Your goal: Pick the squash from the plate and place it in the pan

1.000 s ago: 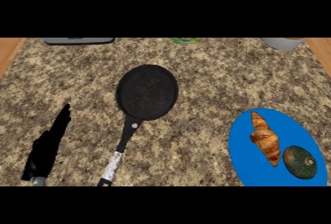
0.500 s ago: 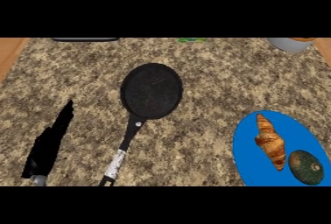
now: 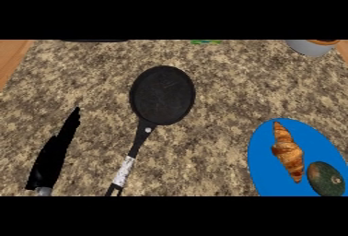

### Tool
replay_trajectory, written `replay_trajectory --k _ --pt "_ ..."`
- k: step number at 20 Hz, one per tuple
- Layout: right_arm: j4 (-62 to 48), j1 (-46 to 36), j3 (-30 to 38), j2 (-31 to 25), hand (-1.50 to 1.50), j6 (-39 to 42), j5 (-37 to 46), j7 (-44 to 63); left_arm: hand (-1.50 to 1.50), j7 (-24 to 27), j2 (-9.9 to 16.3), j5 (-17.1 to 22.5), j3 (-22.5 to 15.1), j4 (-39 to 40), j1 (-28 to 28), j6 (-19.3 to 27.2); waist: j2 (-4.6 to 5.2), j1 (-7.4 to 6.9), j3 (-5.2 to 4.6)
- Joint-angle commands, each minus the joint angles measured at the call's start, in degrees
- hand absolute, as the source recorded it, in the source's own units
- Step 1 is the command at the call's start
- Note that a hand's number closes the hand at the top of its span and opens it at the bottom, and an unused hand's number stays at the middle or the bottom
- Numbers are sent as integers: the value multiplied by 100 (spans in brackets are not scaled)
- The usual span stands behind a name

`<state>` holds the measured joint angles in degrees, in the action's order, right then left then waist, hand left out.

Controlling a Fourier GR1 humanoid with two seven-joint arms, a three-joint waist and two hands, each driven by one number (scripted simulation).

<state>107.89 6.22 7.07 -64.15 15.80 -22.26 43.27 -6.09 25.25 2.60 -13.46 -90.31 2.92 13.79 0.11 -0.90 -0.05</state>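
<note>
Left hand (image 3: 54, 154) fingers straight, together, squash (image 3: 326, 179) at plate (image 3: 262, 159) edge, pan (image 3: 162, 95) apart

No readable text, labels, brands or numbers anywhere; pan (image 3: 162, 95) handle shows pale markings, too blurred to read.

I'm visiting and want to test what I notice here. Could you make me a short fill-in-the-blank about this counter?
1. The squash lies on the blue ___.
2. Beside it on the plate lies a ___.
3. The black pan holds ___.
4. Only the robot's ___ hand shows.

Missing words: plate; croissant; nothing; left
</note>
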Motion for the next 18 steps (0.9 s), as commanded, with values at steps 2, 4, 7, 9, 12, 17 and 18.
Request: replay_trajectory --k 2,4,7,9,12,17,18 --pt "-169 -660 -525 183 -150 479 127 598 0 -220 -40 -142 127 -61 -68 -64 -2 22 3" --pt "-125 -991 -816 93 -150 598 74 1085 0 165 -150 -93 91 68 44 -150 6 -18 -1" --pt "-197 -1165 -1287 140 -150 822 306 1375 0 -66 -108 -151 108 -17 -35 -170 13 -45 1" --pt "-105 -1034 -1249 7 -150 1041 24 1579 0 -52 -79 -68 239 -97 -20 -223 -2 17 1" --pt "-46 -1191 -1624 281 -150 864 261 1746 0 166 -238 -156 239 325 -5 -258 0 31 0" --pt "91 -1322 -1809 489 -150 767 229 2100 0 -171 -203 -433 218 -260 169 -160 -17 46 2" --pt "-211 -1344 -1811 421 -150 1057 249 1833 0 -208 -139 -173 457 -77 -108 -381 -8 52 2"
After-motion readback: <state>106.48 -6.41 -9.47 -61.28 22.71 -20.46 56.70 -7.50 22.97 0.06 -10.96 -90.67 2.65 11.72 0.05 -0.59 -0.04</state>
